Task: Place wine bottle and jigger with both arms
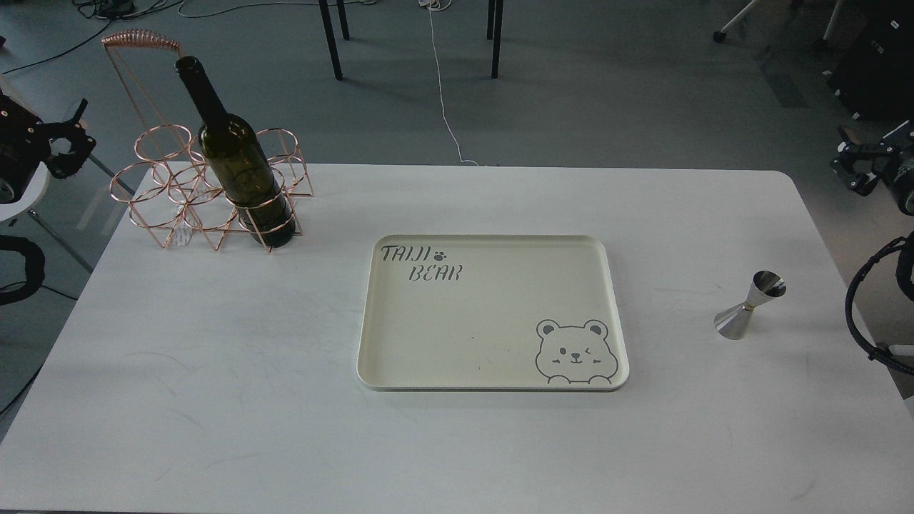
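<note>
The dark green wine bottle (239, 160) stands upright in the front right ring of a copper wire rack (158, 187) at the table's back left. The steel jigger (750, 305) stands on the white table (214, 371) at the right, apart from everything else. My left gripper (71, 135) hangs off the table's left edge, to the left of the rack, with its fingers apart and empty. My right gripper (850, 163) hangs off the table's back right edge, behind and to the right of the jigger, with its fingers apart and empty.
A cream tray (371, 321) with a bear drawing and "TAIJI BEAR" lettering lies in the middle of the table with nothing on it. The rack has a tall wire handle (139, 39). A black cable loop (867, 314) hangs at the right edge.
</note>
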